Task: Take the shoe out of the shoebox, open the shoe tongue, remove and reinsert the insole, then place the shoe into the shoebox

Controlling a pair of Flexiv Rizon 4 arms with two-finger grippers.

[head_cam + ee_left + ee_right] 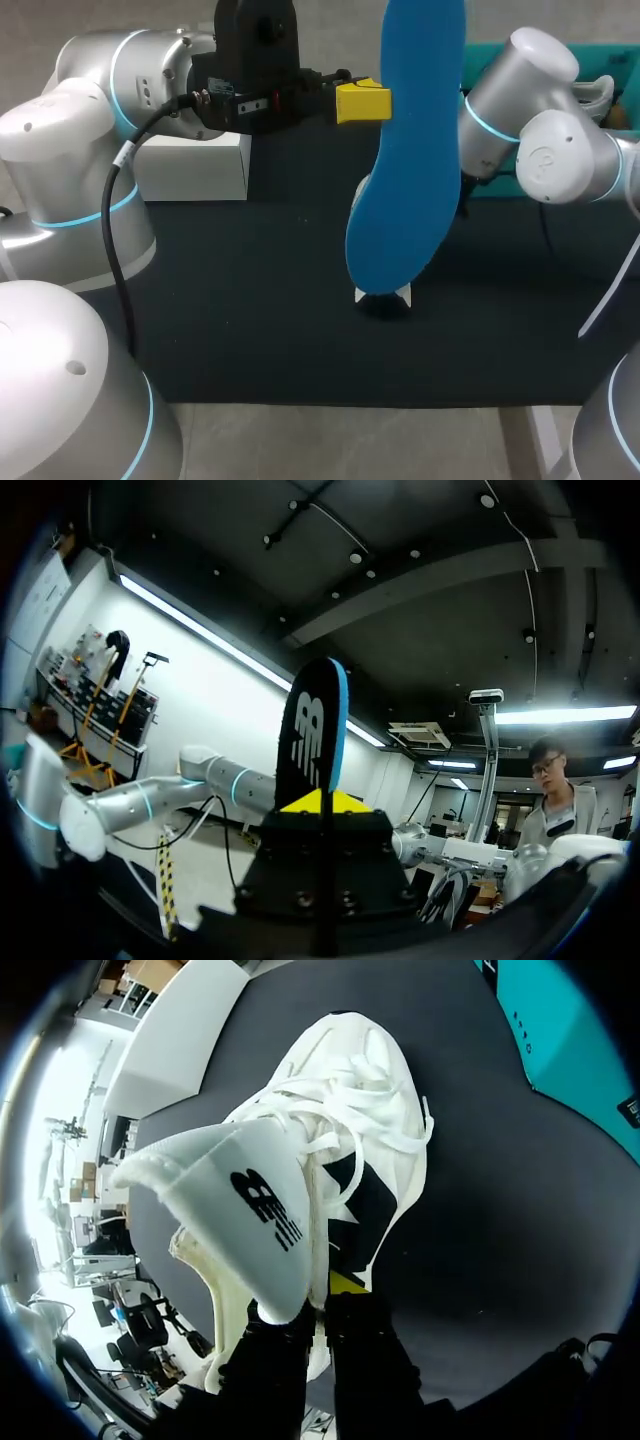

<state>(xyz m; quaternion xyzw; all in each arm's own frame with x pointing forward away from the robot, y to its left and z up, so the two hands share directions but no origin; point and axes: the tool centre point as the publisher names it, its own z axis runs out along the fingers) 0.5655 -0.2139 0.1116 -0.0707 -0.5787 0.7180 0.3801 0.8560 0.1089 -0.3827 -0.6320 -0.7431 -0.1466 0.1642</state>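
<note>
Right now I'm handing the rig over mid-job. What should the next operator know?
Left pincer: shut on the blue foam insole, held upright in the air above the table, fully out of the shoe.
Right pincer: shut on the white padded tongue of the white lace-up shoe, holding it lifted off the laces. The shoe sits on the dark mat.
Teal cardboard shoebox: on the table near the shoe's toe.
Done: shoe out, tongue open, insole removed.
Left: reinsert the insole, then put the shoe back in the box.
</note>
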